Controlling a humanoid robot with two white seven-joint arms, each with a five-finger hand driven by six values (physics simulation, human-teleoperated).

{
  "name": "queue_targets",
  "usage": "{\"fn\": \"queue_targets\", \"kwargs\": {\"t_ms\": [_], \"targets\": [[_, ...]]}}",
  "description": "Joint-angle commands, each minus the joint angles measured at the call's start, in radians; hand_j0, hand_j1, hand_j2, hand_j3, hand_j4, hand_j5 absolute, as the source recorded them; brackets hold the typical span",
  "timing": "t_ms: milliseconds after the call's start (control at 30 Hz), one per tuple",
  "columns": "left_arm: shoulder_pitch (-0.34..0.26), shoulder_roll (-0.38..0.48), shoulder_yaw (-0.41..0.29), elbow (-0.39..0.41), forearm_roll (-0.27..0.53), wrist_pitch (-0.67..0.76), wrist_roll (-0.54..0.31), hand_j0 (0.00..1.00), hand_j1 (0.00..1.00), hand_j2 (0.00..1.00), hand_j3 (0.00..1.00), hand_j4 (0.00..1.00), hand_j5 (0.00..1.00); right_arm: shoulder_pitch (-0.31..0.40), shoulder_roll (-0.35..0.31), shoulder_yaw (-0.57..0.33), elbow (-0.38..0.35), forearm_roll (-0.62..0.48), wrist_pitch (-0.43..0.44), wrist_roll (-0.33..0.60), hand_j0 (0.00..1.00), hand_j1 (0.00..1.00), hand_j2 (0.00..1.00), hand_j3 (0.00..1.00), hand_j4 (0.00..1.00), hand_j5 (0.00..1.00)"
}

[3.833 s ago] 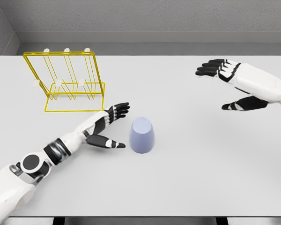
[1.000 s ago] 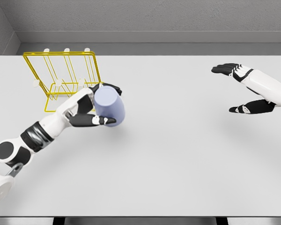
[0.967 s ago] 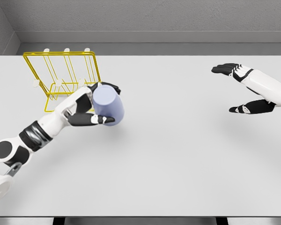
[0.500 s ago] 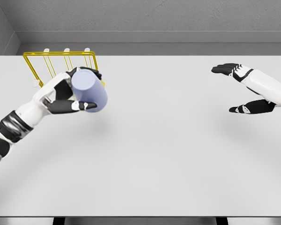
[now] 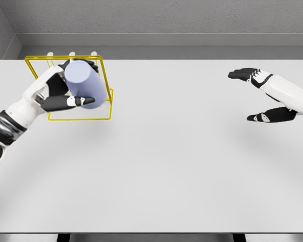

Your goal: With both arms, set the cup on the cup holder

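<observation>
Head view shows one white table (image 5: 171, 166) with one cup (image 5: 84, 85), one yellow wire cup holder (image 5: 105, 99) and two robot hands. The left hand (image 5: 55, 93) comes in from the lower left and is closed around the pale lavender cup, its black thumb (image 5: 77, 102) pressed along the cup's lower side and the other fingers wrapped behind it. The cup is lifted off the table and held upside down, its flat closed end facing the camera. It sits in front of the cup holder, covering the middle of the wire frame; whether it touches the wires cannot be told. Three white-tipped pegs (image 5: 71, 53) of the holder stand out above the top rail, just above the cup. The holder stands at the far left corner of the table. The right hand (image 5: 265, 96) hangs over the far right side of the table, well apart from the cup, with fingers spread and nothing held.
</observation>
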Motion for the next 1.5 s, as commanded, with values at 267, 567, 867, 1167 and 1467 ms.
{"fn": "queue_targets", "kwargs": {"t_ms": [267, 567, 867, 1167, 1467], "targets": [[-0.018, 0.001, 0.002, 0.041, 0.017, 0.002, 0.001, 0.62, 0.62, 0.62, 0.62, 0.62, 0.62, 0.000, -0.001, 0.000, 0.001, -0.008, 0.003, -0.001, 1.00, 1.00, 1.00, 1.00, 1.00, 1.00], [-0.043, 0.001, 0.002, 0.086, 0.037, 0.004, 0.001, 0.62, 0.62, 0.62, 0.62, 0.62, 0.62, 0.000, -0.001, 0.000, 0.000, -0.008, 0.003, -0.001, 1.00, 1.00, 1.00, 1.00, 1.00, 1.00], [-0.060, -0.007, 0.000, 0.098, 0.035, 0.031, 0.001, 0.62, 0.62, 0.62, 0.62, 0.62, 0.62, 0.000, -0.001, 0.000, 0.001, -0.008, 0.003, -0.001, 1.00, 1.00, 1.00, 1.00, 1.00, 1.00], [-0.064, -0.013, -0.004, 0.102, 0.035, 0.033, 0.001, 0.65, 0.65, 0.65, 0.65, 0.65, 0.65, 0.000, -0.001, 0.000, 0.001, -0.008, 0.003, -0.001, 1.00, 1.00, 1.00, 1.00, 1.00, 1.00], [-0.080, -0.017, -0.007, 0.107, 0.029, 0.062, -0.001, 0.94, 0.94, 0.94, 0.94, 0.94, 0.94, 0.000, -0.001, 0.000, 0.001, -0.008, 0.003, -0.001, 1.00, 1.00, 1.00, 1.00, 1.00, 1.00]]}}
